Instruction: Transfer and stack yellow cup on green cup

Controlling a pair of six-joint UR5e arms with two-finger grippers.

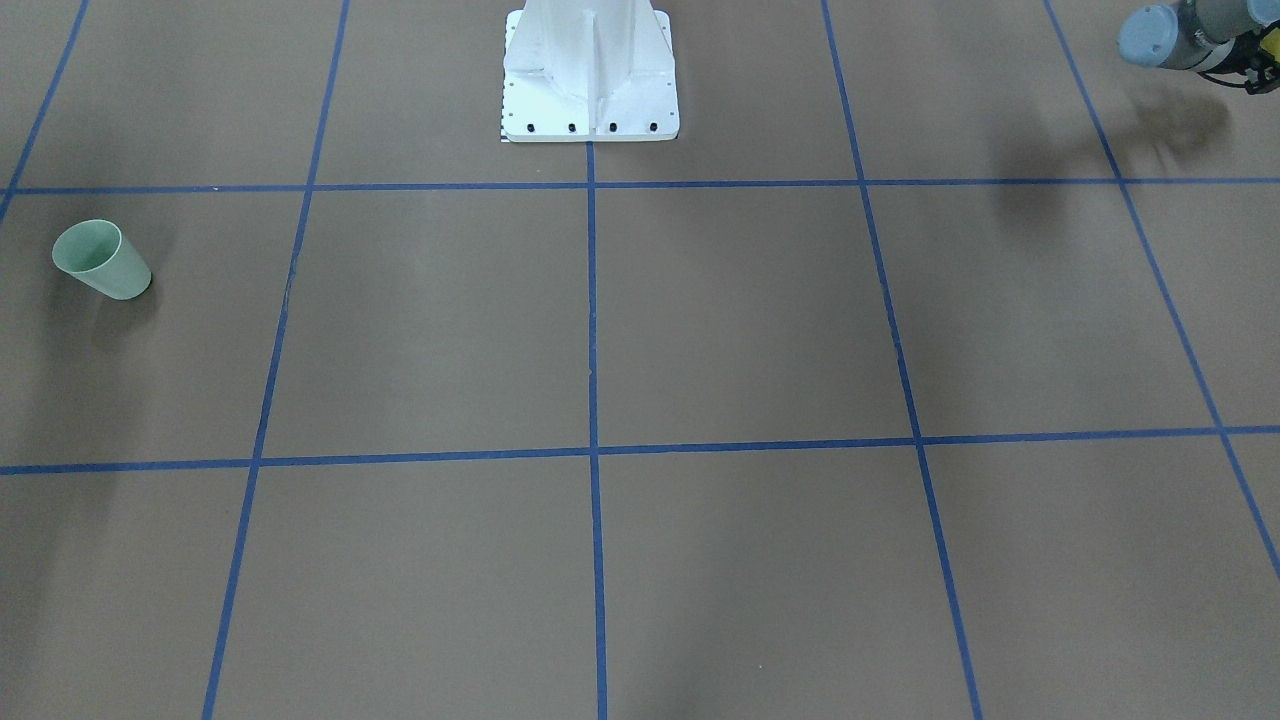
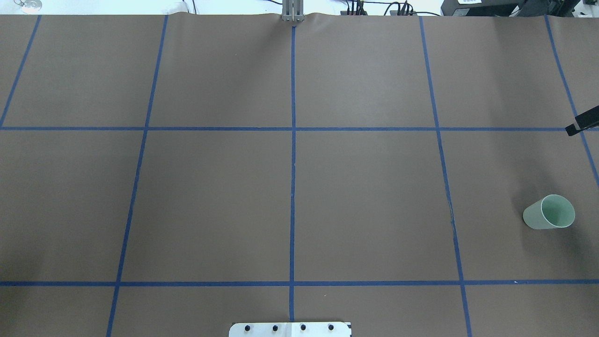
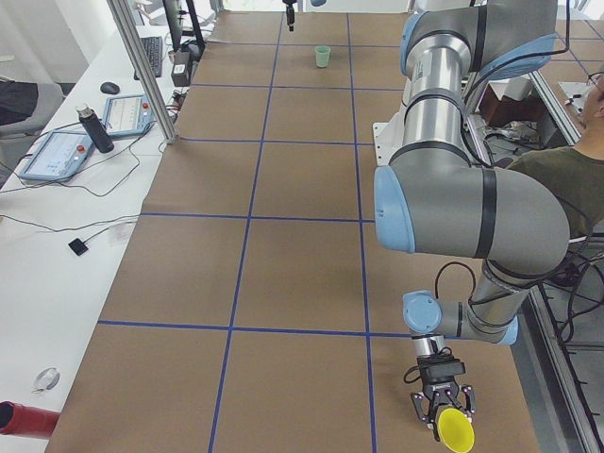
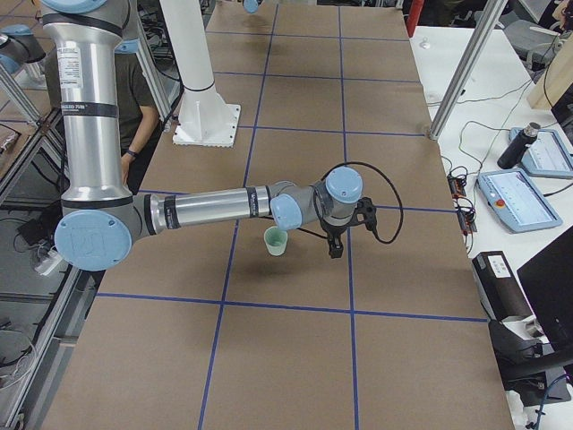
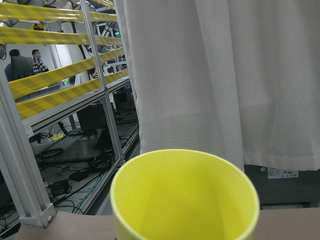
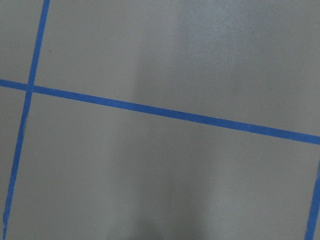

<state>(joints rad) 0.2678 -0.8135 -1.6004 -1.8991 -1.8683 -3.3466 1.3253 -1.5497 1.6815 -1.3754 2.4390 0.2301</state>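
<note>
Holding position at the counter's left end, the left gripper points nearly sideways with the yellow cup right at its fingertips, the cup's mouth turned outward. In the left wrist view the cup's open rim fills the lower frame, close to the camera, with the counter's edge just behind it. No finger shows there, but this gripper is clamped on the cup.

The green cup stands upright, mouth up, at the counter's right end, well apart from the yellow one. The right gripper hangs near it, pointing down, apart from the cup; only a dark tip of it enters the overhead view at the right edge. It is wide open. Its wrist camera sees only bare counter and blue tape lines.

The step in hand appears to be the pick-up of the yellow cup, or the very start of its transfer. The stacking is not yet done. With a firm hold on the cup, the next move probably calls for lifting it clear and carrying it across toward the middle. There a hand-over to the right arm seems likely, given how far off the green cup sits. The cup should then come upright over the green rim.
</note>
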